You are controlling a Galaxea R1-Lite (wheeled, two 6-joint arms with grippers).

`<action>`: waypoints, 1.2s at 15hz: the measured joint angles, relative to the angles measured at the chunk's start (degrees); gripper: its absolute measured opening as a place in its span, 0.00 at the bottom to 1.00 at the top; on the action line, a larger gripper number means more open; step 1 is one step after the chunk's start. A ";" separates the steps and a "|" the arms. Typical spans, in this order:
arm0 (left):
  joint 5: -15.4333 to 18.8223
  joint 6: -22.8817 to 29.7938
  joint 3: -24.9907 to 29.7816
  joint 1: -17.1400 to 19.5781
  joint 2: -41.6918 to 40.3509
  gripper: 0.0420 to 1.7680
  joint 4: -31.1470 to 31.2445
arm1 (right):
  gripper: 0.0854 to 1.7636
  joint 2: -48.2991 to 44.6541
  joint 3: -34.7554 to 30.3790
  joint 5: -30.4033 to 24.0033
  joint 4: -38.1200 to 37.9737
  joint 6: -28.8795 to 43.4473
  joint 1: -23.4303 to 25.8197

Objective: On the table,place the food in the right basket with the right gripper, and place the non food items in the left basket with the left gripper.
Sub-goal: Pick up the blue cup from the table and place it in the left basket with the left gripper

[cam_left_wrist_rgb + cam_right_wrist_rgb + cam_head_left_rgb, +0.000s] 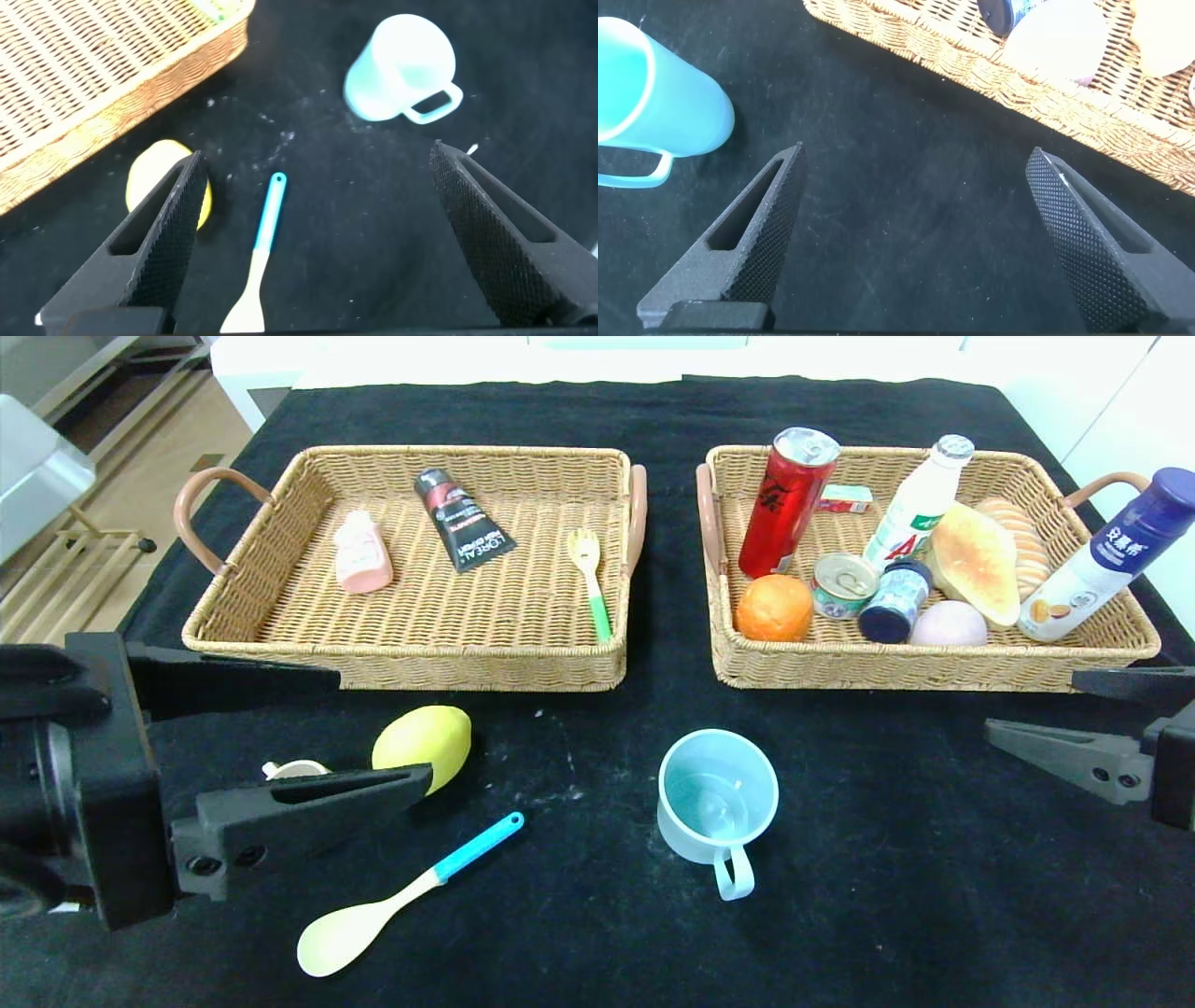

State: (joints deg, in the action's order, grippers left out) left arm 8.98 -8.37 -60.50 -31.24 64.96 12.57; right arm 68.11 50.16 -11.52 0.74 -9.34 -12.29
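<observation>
Yellow lemon (423,737) on table (887,859), just beside left gripper (280,747), jaws apart, empty. We judge lemon firm, rounded, slick: grip across middle. Spoon (401,896), cup (717,798) lie near. Right gripper (1064,728) spread wide, empty, beside right basket (934,667).

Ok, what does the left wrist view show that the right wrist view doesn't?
Only the left wrist view: the lemon behind one finger of the open left tool, the blue-handled spoon lying between the fingers, and a corner of the left basket.
Only the right wrist view: the open right tool over bare cloth, and the right basket edge with a pale round item and a dark jar inside.
Both: the light blue cup and the black tablecloth.
</observation>
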 joint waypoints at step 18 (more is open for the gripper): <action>-24.55 32.68 -29.66 -16.10 23.34 0.97 24.09 | 0.97 0.28 0.30 0.00 0.10 0.02 0.89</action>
State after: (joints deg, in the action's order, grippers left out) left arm -15.57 24.31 -90.16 -47.35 88.31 36.66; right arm 68.39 50.47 -11.52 0.84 -9.31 -11.40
